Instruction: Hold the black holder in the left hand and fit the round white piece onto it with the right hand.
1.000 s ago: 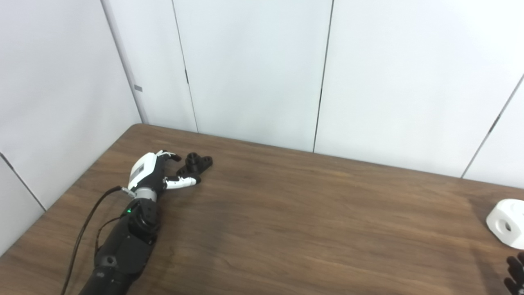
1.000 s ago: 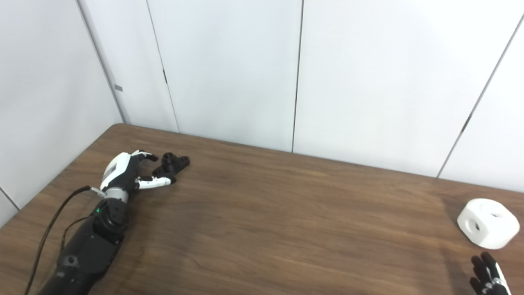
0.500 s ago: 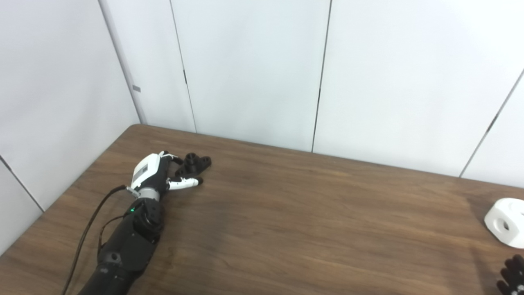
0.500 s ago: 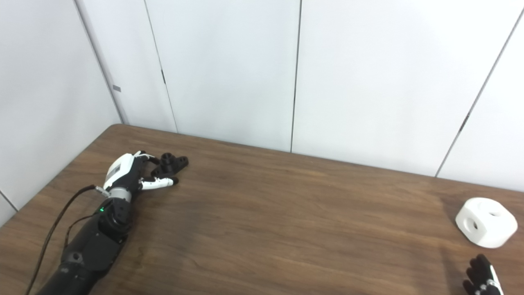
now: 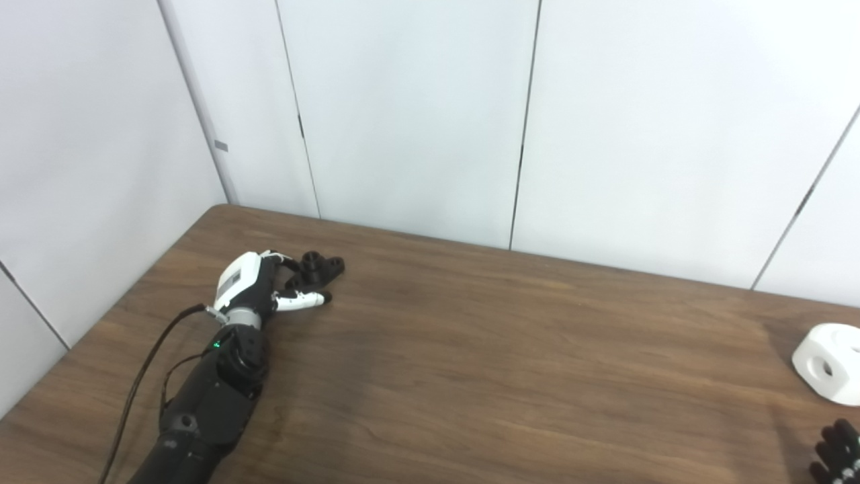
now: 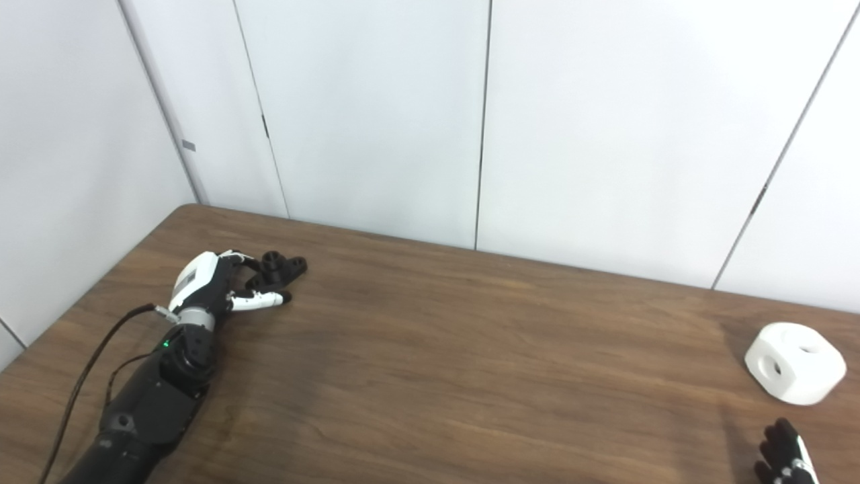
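Both sets of fingers differ: the left hand (image 5: 254, 286) has its fingers (image 5: 302, 301) curling apart around the black holder (image 5: 319, 267) near the desk's (image 5: 470, 349) far left corner, grip uncertain. At the near right edge, the right hand is open; the round white piece (image 6: 795, 363) lies just beyond.

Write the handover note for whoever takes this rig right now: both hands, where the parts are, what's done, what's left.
Left hand: at the far left of the table, fingers curled around the black holder, which still sits on the tabletop; a firm grip cannot be confirmed.
Right hand: only its fingertips show at the bottom right corner, holding nothing; it is open.
Round white piece: resting on the table at the far right, just beyond the right hand, untouched.
Done: left hand has reached the holder.
Left: secure and lift the holder, grasp the white piece, bring them together and fit.
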